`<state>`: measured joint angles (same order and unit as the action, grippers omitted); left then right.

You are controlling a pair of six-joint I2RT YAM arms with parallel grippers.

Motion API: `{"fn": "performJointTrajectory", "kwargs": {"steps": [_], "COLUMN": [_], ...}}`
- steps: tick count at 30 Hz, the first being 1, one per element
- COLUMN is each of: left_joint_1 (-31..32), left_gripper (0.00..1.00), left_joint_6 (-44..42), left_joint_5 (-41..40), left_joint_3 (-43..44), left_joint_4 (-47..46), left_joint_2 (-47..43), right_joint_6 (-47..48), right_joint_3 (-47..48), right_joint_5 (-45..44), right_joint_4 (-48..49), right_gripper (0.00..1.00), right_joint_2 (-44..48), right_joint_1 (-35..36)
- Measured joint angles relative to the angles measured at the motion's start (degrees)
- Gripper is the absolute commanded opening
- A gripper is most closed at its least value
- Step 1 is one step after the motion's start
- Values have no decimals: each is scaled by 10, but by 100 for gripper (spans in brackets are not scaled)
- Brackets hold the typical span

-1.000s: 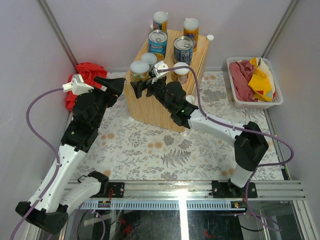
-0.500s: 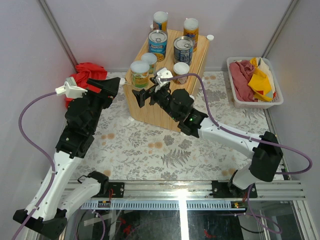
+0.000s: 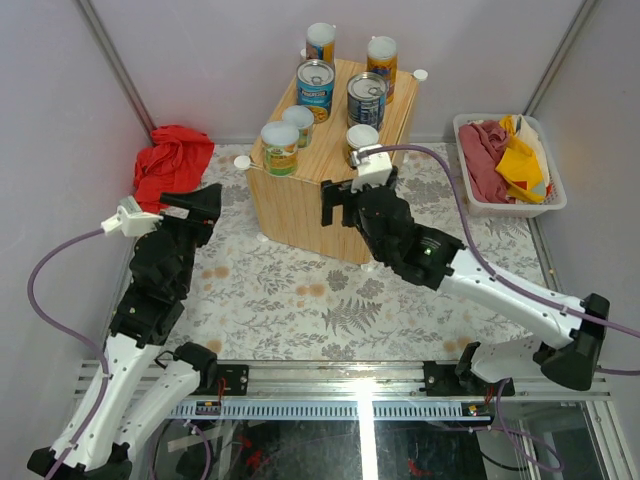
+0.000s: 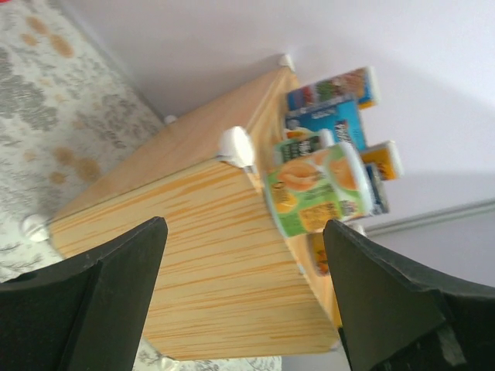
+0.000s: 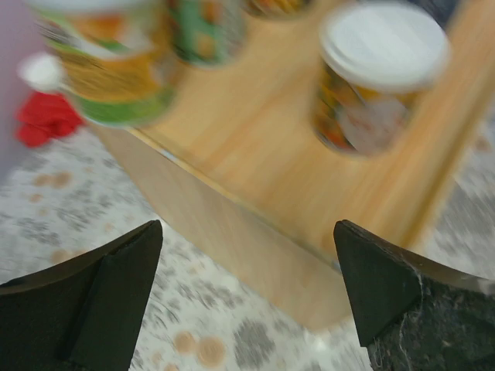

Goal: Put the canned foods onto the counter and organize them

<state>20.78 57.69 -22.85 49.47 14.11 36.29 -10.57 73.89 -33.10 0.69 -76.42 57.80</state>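
Several canned foods stand on the counter (image 3: 300, 208), a light wooden cube: two tall orange-blue cans (image 3: 321, 42) at the back, two wide blue cans (image 3: 315, 88) in the middle, and three short cans (image 3: 280, 147) in front. My left gripper (image 3: 197, 203) hangs open and empty, left of the counter (image 4: 193, 232), facing the green can (image 4: 317, 189). In front of the counter (image 5: 271, 170) my right gripper (image 3: 340, 205) is open wide and empty, just below a white-lidded short can (image 5: 379, 77).
A red cloth (image 3: 175, 160) lies by the left wall. A white basket (image 3: 512, 209) of cloths sits at the right. A floral mat (image 3: 300, 290) covers the table between the arms and the counter. Walls close in left, right and behind.
Both arms have drawn back from the counter toward the near edge. The right gripper stayed near the front cans and shifted right. The left gripper's jaws widened slightly.
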Motion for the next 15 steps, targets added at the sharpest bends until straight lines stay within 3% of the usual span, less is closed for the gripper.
{"fn": "performJointTrajectory", "kwargs": {"steps": [4,10,12,15], "left_joint_1": [0,0,0,0], "left_gripper": [84,86,99,100], "left_joint_6": [9,12,12,6], "left_joint_5": [-34,-79,-91,-101], "left_joint_3": [-47,-119,-135,-153], "left_joint_4": [15,46,63,75], "left_joint_2": [-20,-46,-58,-76], "right_joint_6": [-96,-315,-374,-434], "right_joint_3": [-3,-59,-73,-88], "right_joint_5": [-93,-174,-186,-202], "right_joint_4": [-140,-405,-488,-573], "right_gripper": [100,100,99,99], "right_joint_2": [42,188,216,236], "right_joint_1": [0,1,1,1]}}
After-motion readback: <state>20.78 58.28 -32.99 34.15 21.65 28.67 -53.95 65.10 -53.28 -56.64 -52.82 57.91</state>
